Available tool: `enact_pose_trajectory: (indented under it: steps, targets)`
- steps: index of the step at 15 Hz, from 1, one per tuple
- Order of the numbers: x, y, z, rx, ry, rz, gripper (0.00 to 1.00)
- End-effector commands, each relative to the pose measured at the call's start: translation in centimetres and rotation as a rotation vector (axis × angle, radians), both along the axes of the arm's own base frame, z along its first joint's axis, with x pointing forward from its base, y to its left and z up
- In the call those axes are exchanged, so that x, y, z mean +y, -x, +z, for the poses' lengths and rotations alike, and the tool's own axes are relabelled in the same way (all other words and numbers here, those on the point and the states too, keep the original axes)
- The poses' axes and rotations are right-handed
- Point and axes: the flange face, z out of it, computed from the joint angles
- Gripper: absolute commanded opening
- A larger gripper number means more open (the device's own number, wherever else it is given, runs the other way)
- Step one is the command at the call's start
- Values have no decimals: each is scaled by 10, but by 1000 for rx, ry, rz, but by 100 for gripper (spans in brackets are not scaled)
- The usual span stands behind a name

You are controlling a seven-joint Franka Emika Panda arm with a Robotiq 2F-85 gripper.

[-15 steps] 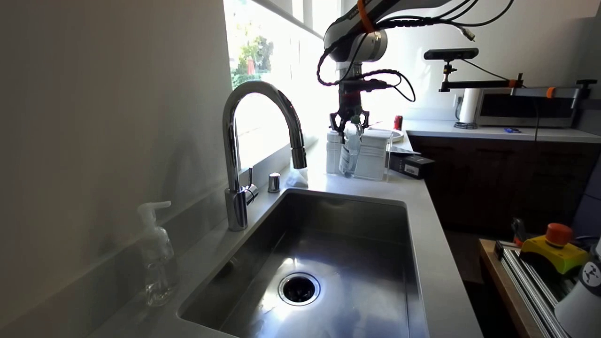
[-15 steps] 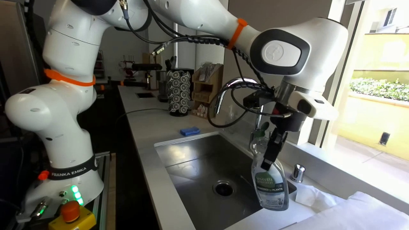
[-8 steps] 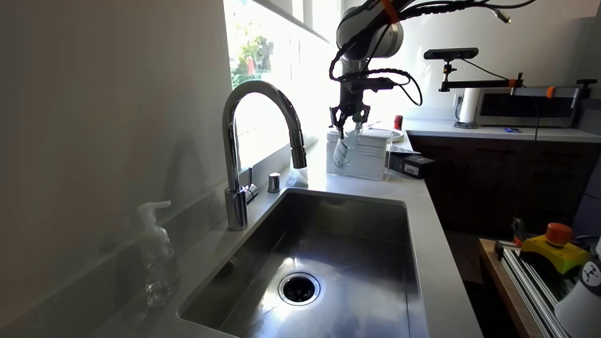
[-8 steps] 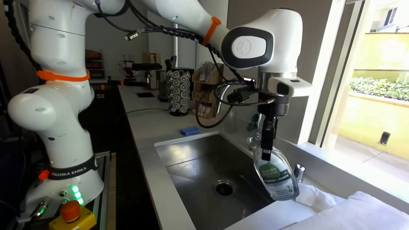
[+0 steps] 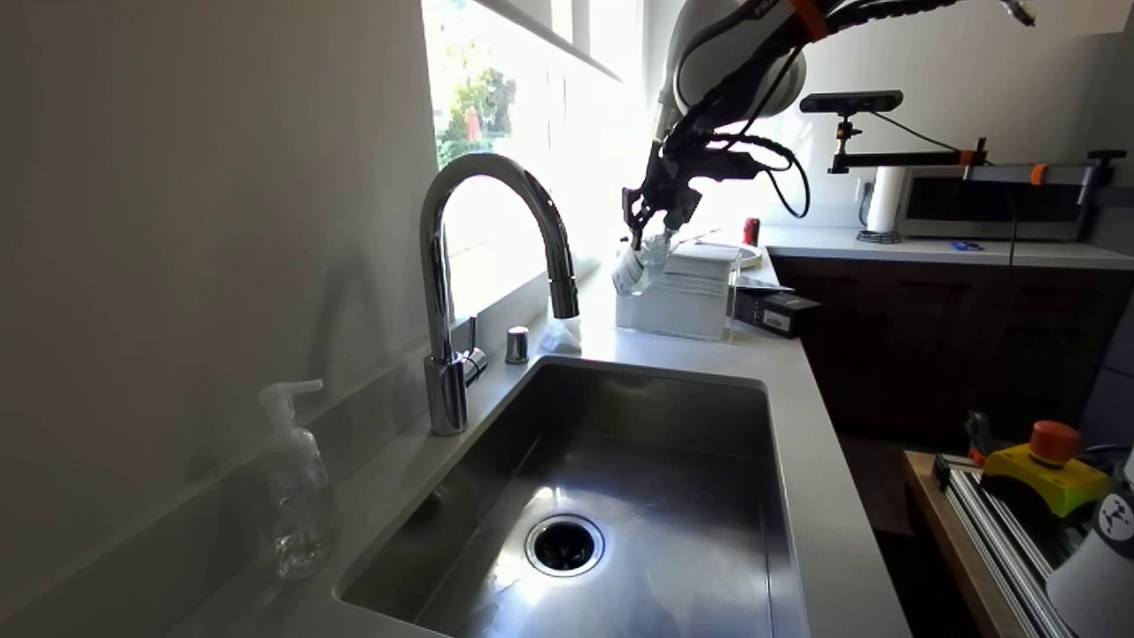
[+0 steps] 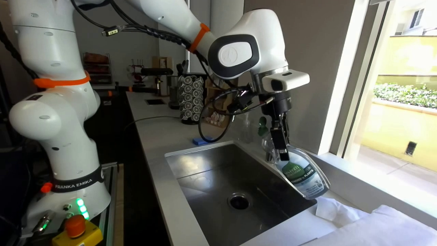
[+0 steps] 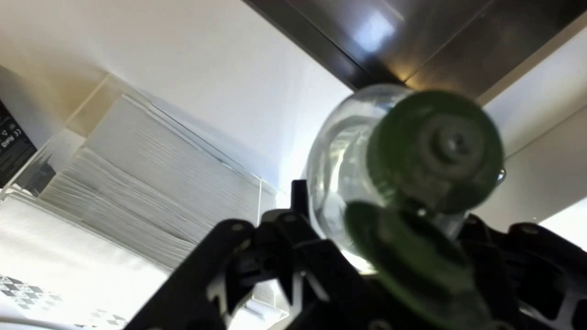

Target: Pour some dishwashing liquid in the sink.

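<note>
A bright window [image 5: 532, 97] lights a pale bench [image 5: 837, 523] in an exterior view, with a steel sink [image 5: 678, 523] let into it and a round drain hole [image 5: 565, 544] in the floor of the basin. A tall arched faucet [image 5: 435, 292] stands along the wall side, and a clear pump bottle [image 5: 297, 505] nearer the camera. Toward the far end of the sink, the end effector [image 5: 653, 237] holds a bottle of dishwashing liquid [image 5: 640, 266] in the air, tilted, its base toward the window and lower than its neck. Behind it a clear box [image 5: 687, 301] of white napkins stands on the bench, with a black box [image 5: 777, 312] beside it and a red can [image 5: 751, 231] farther back.

In an exterior view, the robot arm [image 6: 252, 44] bends down over the bench, and dark fingers [image 6: 280, 143] pinch the upper body of the slanting bottle near the sink's corner. Its label [image 6: 302, 176] reads "Powered by Plants". A small blue object [image 6: 199, 141] lies by the sink's opposite rim, and a white sheet [image 6: 379, 225] on the bench at the near side.

In the wrist view, the green cap [image 7: 435, 146] faces the camera, its lid [image 7: 408, 256] hinged back. The clear bottle sits between the fingers; they are blurred, so I cannot tell exactly where they press. A corner of the sink shows beyond.
</note>
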Motion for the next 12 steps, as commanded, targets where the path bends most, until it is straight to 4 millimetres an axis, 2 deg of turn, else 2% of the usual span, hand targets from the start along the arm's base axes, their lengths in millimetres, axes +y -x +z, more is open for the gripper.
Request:
enact_pose_trajectory:
  steps: [1,3,4,9,10,12]
  targets:
    - [24,13,9,-102,75,16,31]
    - [32,13,12,-140,112,25,31]
    - [19,3,3,-89,78,25,56]
    - [27,6,6,-109,95,29,56]
    - [27,6,6,-109,95,29,31]
    - [31,6,4,-121,155,48,31]
